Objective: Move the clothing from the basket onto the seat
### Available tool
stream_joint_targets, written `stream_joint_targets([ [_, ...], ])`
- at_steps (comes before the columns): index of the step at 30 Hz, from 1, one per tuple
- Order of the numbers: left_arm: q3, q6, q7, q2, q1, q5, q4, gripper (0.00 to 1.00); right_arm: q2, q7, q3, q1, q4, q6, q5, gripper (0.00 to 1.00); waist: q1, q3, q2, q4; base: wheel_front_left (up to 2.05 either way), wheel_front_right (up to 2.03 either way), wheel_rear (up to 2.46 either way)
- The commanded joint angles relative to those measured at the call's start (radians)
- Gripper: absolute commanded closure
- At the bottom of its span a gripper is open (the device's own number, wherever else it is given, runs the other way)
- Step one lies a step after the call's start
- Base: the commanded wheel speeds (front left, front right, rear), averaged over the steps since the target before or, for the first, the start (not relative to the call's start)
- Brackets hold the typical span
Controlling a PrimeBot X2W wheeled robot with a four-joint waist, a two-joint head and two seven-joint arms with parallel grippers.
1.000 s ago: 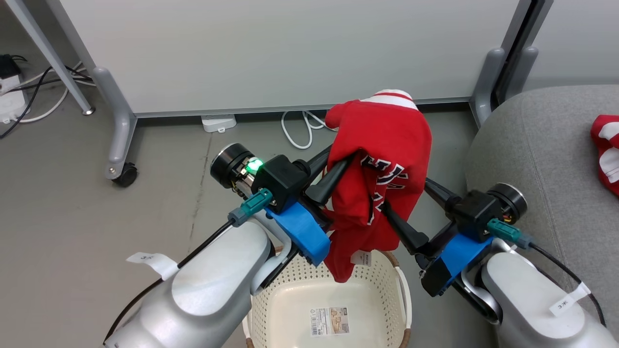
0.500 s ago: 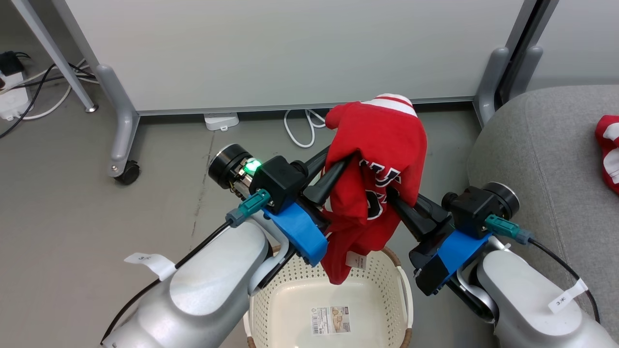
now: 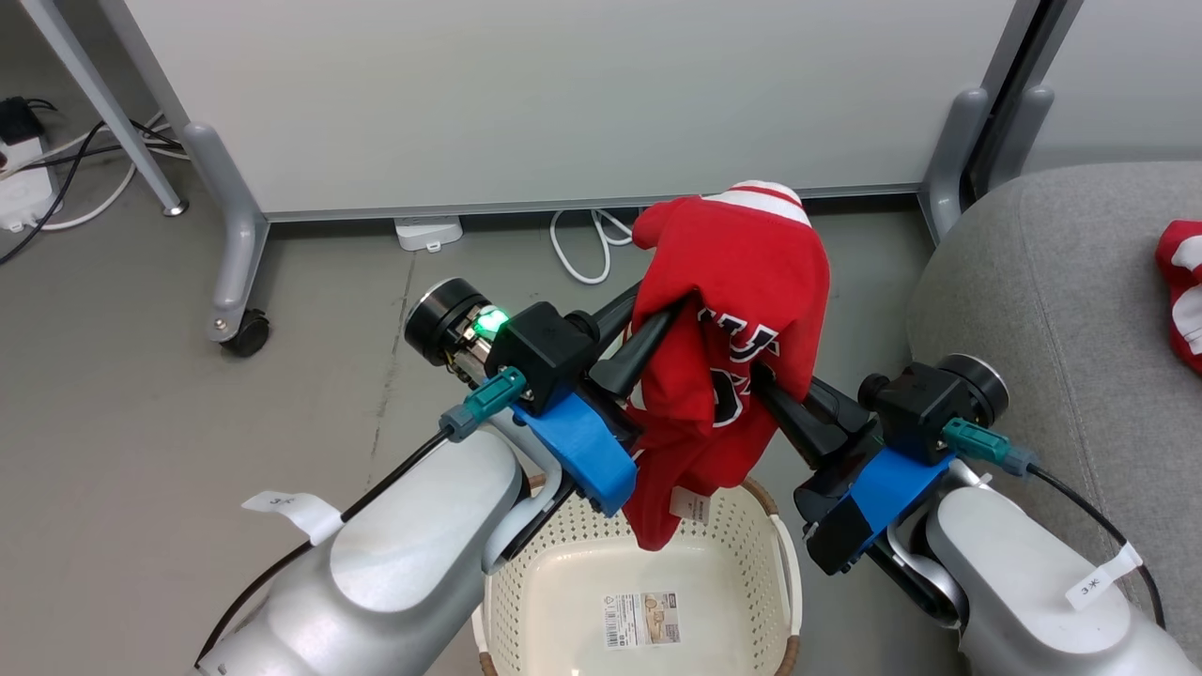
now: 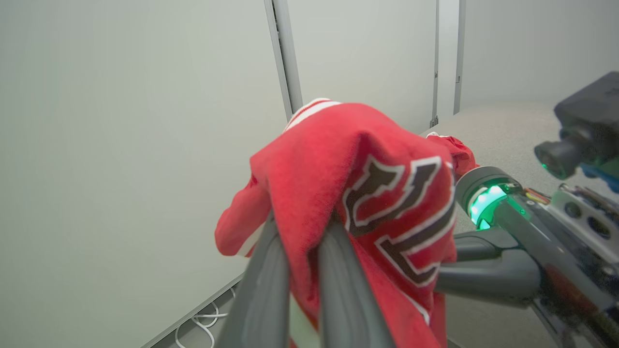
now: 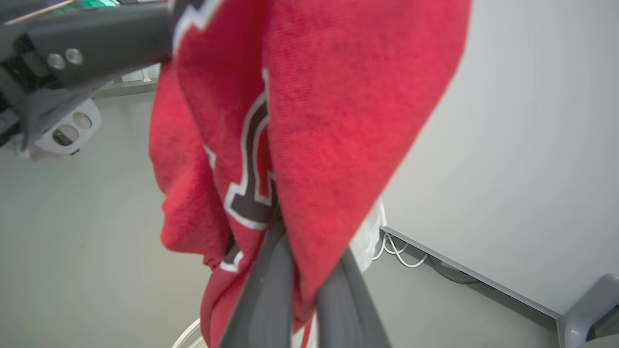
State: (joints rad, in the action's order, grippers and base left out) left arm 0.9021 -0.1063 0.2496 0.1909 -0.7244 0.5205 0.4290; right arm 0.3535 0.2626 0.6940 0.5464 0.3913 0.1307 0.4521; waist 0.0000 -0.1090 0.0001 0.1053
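The left gripper and right gripper each pinch a jersey hanging over the basket, whose floor bears a label. A second jersey lies on the seat.

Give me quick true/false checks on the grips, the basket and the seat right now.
1. The left jaws and the right jaws are both shut on the lettered jersey. True.
2. Clothing lies on the floor of the basket. False: the other jersey lies on the seat, and the lettered jersey is held up.
3. The lettered jersey's lower end hangs over the basket. True.
4. The seat stands on the robot's left. False: it is on the robot's right.
5. The lettered jersey rests on the ground. False: it hangs in the air between the two arms.
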Motion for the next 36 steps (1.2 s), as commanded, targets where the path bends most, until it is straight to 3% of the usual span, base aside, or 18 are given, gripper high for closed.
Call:
stream_joint_targets([
  [1, 0.000, 0.002, 0.006, 0.004, -0.012, 0.005, -0.001, 1.00, 0.000, 0.003, -0.002, -0.003, -0.003, 0.000, 0.005, 1.00, 0.0000, -0.001, -0.0001, 0.000, 0.00, 0.00, 0.00],
  [5, 0.000, 0.008, 0.007, 0.005, -0.012, 0.008, 0.002, 1.00, -0.001, 0.003, -0.004, -0.002, -0.003, 0.000, 0.005, 1.00, 0.0000, -0.002, -0.0001, -0.001, 0.00, 0.00, 0.00],
  [6, -0.003, 0.013, 0.008, 0.005, -0.013, 0.005, 0.002, 0.60, -0.001, 0.003, -0.004, -0.002, -0.003, 0.000, 0.005, 1.00, 0.0000, -0.002, -0.0001, -0.001, 0.00, 0.00, 0.00],
  [7, -0.004, 0.017, 0.009, 0.006, -0.014, 0.001, 0.003, 0.00, -0.001, 0.003, -0.004, -0.002, -0.002, 0.000, 0.005, 1.00, 0.0000, -0.002, -0.0001, -0.001, 0.00, 0.00, 0.00],
  [23, -0.005, 0.028, 0.012, 0.011, -0.022, -0.008, -0.001, 0.00, 0.001, 0.004, -0.025, 0.001, -0.007, 0.000, -0.007, 1.00, 0.0000, -0.023, -0.0001, -0.009, 0.00, 0.00, 0.00],
  [36, 0.000, 0.038, 0.014, 0.014, -0.024, -0.013, -0.008, 0.00, -0.021, 0.004, -0.160, -0.041, -0.033, 0.000, -0.052, 1.00, 0.0000, -0.076, -0.0001, -0.087, 0.00, 0.00, 0.00],
])
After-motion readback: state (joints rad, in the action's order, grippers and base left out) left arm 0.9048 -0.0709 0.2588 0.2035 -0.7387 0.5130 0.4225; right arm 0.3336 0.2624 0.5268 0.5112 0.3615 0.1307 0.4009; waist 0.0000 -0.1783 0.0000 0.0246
